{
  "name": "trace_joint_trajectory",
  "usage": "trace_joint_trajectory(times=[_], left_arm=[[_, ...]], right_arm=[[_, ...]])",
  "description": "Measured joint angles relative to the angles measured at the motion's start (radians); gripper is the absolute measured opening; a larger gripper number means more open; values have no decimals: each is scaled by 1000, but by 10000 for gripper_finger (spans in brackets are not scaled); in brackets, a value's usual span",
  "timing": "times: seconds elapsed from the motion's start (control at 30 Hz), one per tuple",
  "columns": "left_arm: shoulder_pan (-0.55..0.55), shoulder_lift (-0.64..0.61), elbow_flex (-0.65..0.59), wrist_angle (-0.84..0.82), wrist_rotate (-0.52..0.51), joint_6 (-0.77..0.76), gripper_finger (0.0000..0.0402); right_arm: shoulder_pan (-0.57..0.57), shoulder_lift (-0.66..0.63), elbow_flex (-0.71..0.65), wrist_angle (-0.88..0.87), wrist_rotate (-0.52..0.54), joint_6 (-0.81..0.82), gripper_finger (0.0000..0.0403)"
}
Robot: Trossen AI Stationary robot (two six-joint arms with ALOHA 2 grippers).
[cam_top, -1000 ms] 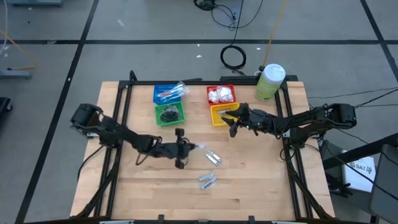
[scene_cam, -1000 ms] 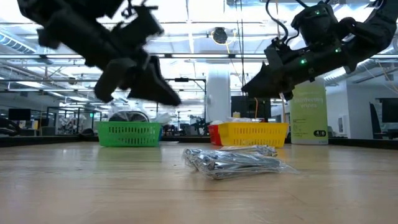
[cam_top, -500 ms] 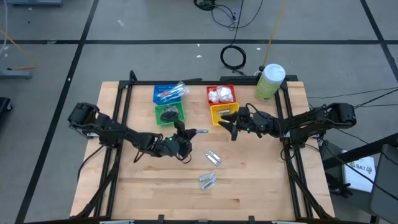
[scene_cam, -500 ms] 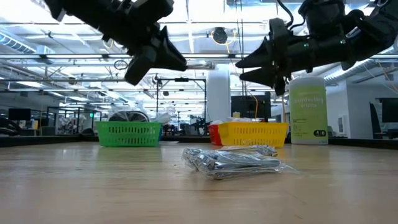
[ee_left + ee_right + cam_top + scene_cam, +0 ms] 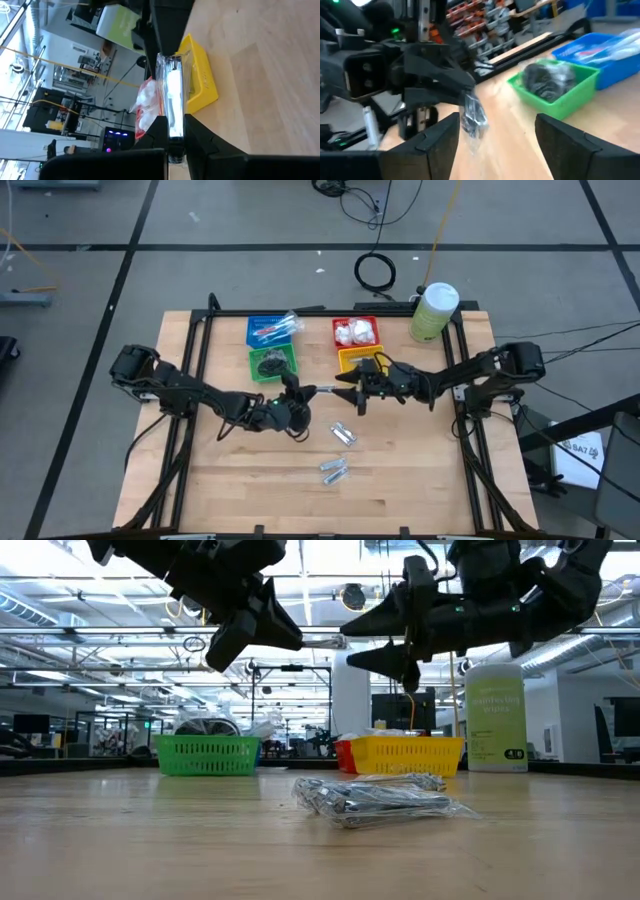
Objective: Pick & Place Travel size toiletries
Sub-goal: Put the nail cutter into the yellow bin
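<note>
- Left gripper (image 5: 300,395), raised mid-table, clamps a small silver tube in clear wrap (image 5: 173,102).
- Right gripper (image 5: 350,388), jaws wide and empty, faces it; a handover should close squarely on the tube's free end.

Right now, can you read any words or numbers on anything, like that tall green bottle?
Green bottle: pale lettering and a small dark mark on its side, too blurred to read.
White label on the floor beside the table: dark print, too small to read.
Baskets and wrapped toiletries: no readable text.

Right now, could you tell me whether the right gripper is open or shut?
Open. In the right wrist view the right gripper's fingers stand wide apart, nothing between them, facing the silver tube that the left gripper holds.
</note>
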Motion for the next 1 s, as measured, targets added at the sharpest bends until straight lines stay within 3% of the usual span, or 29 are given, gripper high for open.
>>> trace_joint_trajectory(times=[0.17, 0.5, 1.0], left_arm=[[-1, 0, 0, -17, 0, -5, 19], [-1, 0, 0, -25, 0, -22, 17], [-2, 0, 0, -39, -24, -33, 28]], right_arm=[[-1, 54, 57, 6, -79, 23, 255], [6, 138, 124, 12, -117, 23, 222], [3, 130, 123, 11, -136, 20, 117]])
